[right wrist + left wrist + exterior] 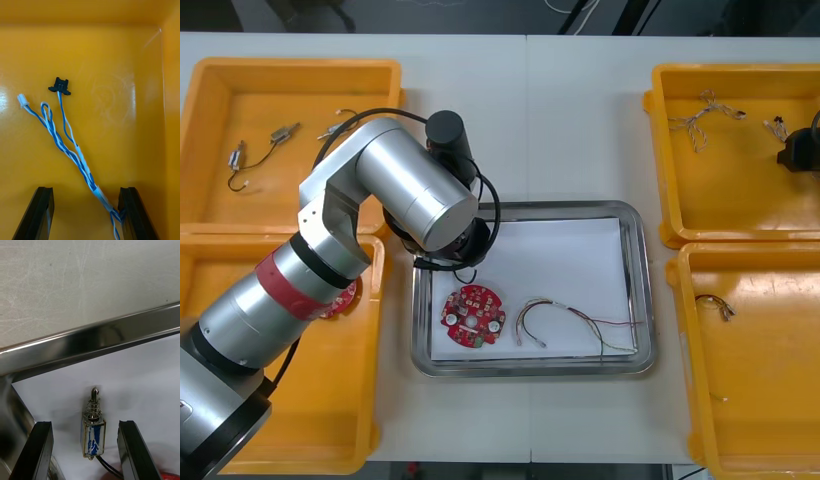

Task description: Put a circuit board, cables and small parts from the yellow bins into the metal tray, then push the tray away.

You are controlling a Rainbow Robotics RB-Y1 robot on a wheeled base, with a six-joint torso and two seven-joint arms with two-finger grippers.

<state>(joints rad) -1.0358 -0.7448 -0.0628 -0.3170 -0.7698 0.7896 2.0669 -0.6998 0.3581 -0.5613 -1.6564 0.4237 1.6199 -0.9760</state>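
Right wrist view: your right end effector (85,191), jaws apart, hangs over the twisted blue and white cable (75,153), whose length runs slantwise ahead from between the jaws, nearer one. Left end effector (84,423), jaws apart too, straddles a small metal part (92,433) in the metal tray (93,339).

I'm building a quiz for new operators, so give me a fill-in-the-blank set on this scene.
The round circuit board lying in the tray is ___.
The fingers of the left gripper stand ___ on either side of a small metal part.
The right gripper hovers over a twisted cable, blue and ___.
Missing words: red; open; white.
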